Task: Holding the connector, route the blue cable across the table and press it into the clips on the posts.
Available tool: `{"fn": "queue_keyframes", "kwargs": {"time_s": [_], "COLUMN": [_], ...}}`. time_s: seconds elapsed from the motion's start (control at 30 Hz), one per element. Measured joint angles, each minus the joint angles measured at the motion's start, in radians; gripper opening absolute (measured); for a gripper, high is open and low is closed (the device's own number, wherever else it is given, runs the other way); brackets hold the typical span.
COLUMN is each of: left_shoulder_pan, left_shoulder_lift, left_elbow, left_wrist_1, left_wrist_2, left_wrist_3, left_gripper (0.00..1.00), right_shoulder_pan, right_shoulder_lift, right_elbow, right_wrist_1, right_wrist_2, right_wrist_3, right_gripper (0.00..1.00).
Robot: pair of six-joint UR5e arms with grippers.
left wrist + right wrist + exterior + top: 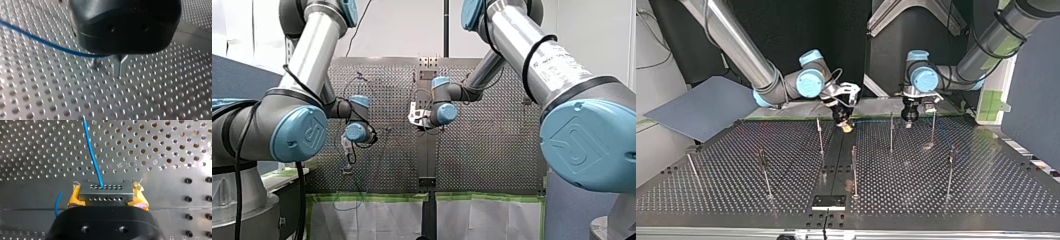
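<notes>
In the right wrist view a grey connector with rows of small holes sits between the yellow pads of my right gripper, which is shut on it. The blue cable leaves the connector's far face and runs away over the perforated table. In the top view my right gripper hangs near the table's far edge at the middle. My left gripper has its metal fingers shut, tips just above the plate. The blue cable passes under its black body; whether it is pinched there is hidden.
Several thin posts stand on the perforated table, among them one and another on either side of my left gripper, and one by my right gripper. A grey board lies at the top view's left.
</notes>
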Motion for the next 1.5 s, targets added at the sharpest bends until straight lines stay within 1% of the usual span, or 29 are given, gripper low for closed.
{"fn": "queue_keyframes", "kwargs": {"time_s": [0.17,0.23,0.27,0.3,0.33,0.37,0.43,0.53,0.63,0.77,0.9,1.0,1.2,1.4,1.5], "left_shoulder_pan": [0.013,0.016,0.016,0.017,0.017,0.017,0.017,0.017,0.016,0.012,0.005,0.002,-0.002,-0.015,-0.025], "left_shoulder_lift": [-0.009,-0.009,-0.009,-0.009,-0.009,-0.009,-0.009,-0.009,-0.008,-0.001,0.03,0.06,0.116,0.165,0.175], "left_elbow": [0.043,0.063,0.071,0.084,0.093,0.102,0.117,0.125,0.127,0.124,0.1,0.073,0.017,-0.042,-0.075], "left_wrist_1": [-0.033,-0.05,-0.057,-0.068,-0.077,-0.086,-0.105,-0.131,-0.158,-0.2,-0.232,-0.233,-0.236,-0.214,-0.209], "left_wrist_2": [0.0,-0.003,-0.007,-0.014,-0.021,-0.029,-0.047,-0.07,-0.075,-0.07,-0.053,-0.043,-0.041,-0.042,-0.04], "left_wrist_3": [0.008,0.015,0.018,0.024,0.029,0.034,0.048,0.063,0.069,0.072,0.07,0.059,0.052,0.031,0.025], "left_gripper": [0.01,0.27,0.27,0.5,0.67,0.67,1.0,1.0,1.0,1.0,1.0,1.0,1.0,1.0,1.0], "right_shoulder_pan": [-0.011,-0.015,-0.016,-0.017,-0.018,-0.019,-0.02,-0.02,-0.021,-0.021,-0.022,-0.022,-0.023,-0.025,-0.025], "right_shoulder_lift": [0.0,0.0,0.0,0.0,0.0,0.0,0.0,0.0,0.0,0.0,0.0,0.0,0.0,0.0,0.0], "right_elbow": [0.0,0.0,0.0,0.0,0.0,0.0,0.0,0.0,0.0,0.0,0.0,-0.001,-0.001,0.0,0.0], "right_wrist_1": [-0.001,-0.001,-0.001,-0.001,-0.001,-0.001,-0.001,-0.001,-0.001,-0.001,-0.001,-0.001,-0.001,-0.001,-0.001], "right_wrist_2": [0.0,0.0,0.0,0.0,0.0,0.0,0.0,0.0,0.0,-0.003,-0.004,-0.005,-0.005,-0.006,-0.006], "right_wrist_3": [-0.001,-0.001,-0.001,-0.001,-0.001,-0.001,-0.002,-0.002,-0.003,-0.002,-0.001,-0.001,-0.001,-0.001,-0.001], "right_gripper": [0.0,0.0,0.0,0.0,0.0,0.0,0.0,0.0,0.0,0.0,0.0,0.0,0.0,0.0,0.0]}}
